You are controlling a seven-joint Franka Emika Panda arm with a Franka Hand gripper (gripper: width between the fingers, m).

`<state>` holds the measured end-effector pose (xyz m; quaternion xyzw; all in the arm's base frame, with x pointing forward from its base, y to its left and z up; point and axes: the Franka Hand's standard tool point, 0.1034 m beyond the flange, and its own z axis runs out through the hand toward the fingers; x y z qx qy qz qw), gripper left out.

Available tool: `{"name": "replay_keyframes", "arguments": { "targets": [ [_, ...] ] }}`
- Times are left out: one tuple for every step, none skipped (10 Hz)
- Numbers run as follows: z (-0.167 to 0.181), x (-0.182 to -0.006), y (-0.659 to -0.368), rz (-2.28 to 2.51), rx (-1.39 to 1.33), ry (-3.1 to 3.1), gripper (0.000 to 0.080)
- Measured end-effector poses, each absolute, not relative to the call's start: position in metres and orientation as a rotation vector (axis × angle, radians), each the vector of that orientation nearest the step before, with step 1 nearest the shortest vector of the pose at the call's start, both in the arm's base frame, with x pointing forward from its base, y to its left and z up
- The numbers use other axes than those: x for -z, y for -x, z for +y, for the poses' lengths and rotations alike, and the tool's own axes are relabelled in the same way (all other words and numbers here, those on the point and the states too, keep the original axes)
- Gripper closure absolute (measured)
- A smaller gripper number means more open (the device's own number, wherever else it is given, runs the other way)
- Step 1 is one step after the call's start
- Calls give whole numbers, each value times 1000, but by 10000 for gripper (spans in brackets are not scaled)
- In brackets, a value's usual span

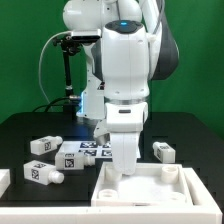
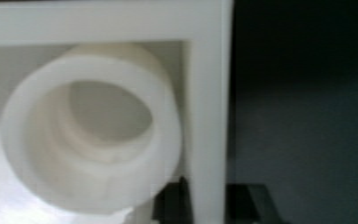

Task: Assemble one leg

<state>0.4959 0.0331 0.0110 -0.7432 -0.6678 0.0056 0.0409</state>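
Several legs, short white posts with square tags, lie on the black table: one and another at the exterior view's left, one at its right. The large white rimmed panel lies in front. My gripper reaches straight down to the panel's far rim. In the wrist view the dark fingers stand on either side of the panel's upright wall, close against it, so the gripper looks shut on the wall. A round socket sits in the panel's corner beside the wall.
The marker board lies flat behind the gripper, with a fourth leg by its left end. A black stand with a cable rises at the back left. A white piece shows at the left edge.
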Motion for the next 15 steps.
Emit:
{"name": "replay_keyframes", "arguments": {
  "targets": [
    [23, -9, -501, -2195, 46, 2156, 742],
    [22, -9, -502, -2219, 41, 2098, 742],
    [28, -10, -503, -2213, 37, 2079, 742],
    [28, -10, -503, -2208, 33, 2076, 741],
    [30, -9, -504, -2188, 17, 2082, 741],
    [33, -10, -505, -2104, -2, 2161, 741],
    [34, -11, -505, -2074, -30, 2191, 741],
    [34, -11, -505, -2083, -40, 2184, 740],
    [33, -10, -505, -2080, -35, 2190, 740],
    [33, -10, -505, -2082, -29, 2192, 740],
    [33, -10, -505, -2083, -30, 2191, 740],
    [33, -10, -505, -2082, -30, 2191, 645],
    [33, -10, -505, -2082, -30, 2192, 467],
    [33, -13, -506, -2051, -28, 2227, 467],
    [35, -26, -508, -2000, -22, 2295, 285]
  ]
}}
